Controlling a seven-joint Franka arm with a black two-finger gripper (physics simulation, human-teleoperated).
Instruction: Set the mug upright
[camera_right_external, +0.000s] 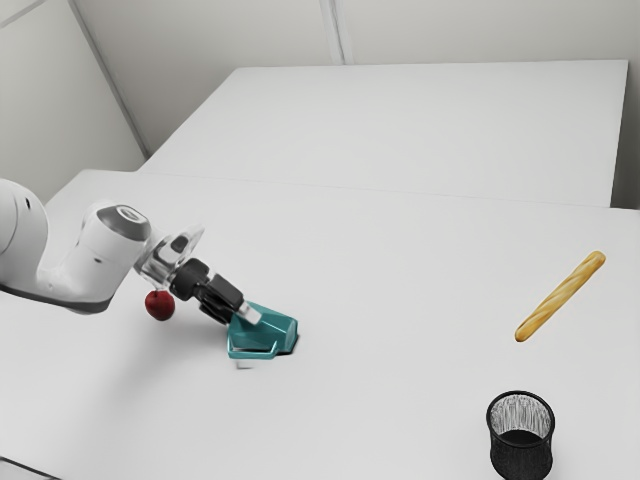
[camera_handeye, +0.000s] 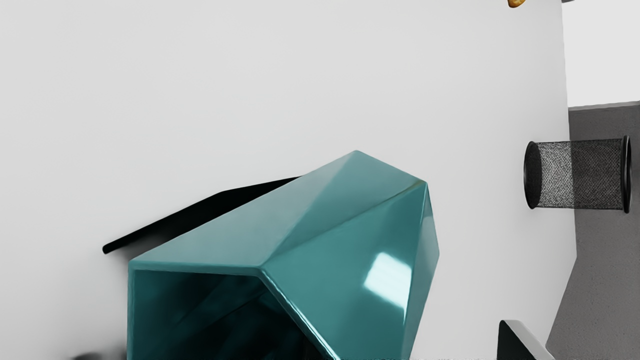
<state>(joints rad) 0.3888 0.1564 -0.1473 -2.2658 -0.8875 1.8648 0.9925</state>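
One teal mug (camera_right_external: 265, 330) lies on its side on the white surface (camera_right_external: 400, 380), its mouth (camera_handeye: 215, 315) turned toward the arm (camera_right_external: 100, 250) and its base toward the exterior view's right. From where I'm standing, the fingers (camera_handeye: 515, 345) are spread wide around it, one to either side, and the wrist view has a clear gap between one of them and the mug's wall, so I wouldn't call it gripped.

The job looks to me like getting a sound hold and then tipping the mug up. I'd centre the fingers on the body before closing, because shutting them off to one side could shove it round. The handle (camera_right_external: 253, 354) juts out on the side nearest the exterior camera, and a pinch there might slip or twist. Those slanted, glossy faces may be slick too, so I'd want both pads flat against them.

Once it's held, I'd raise it just enough to free the base, swing the mouth skyward gently, and let the bottom meet the surface squarely before letting go.
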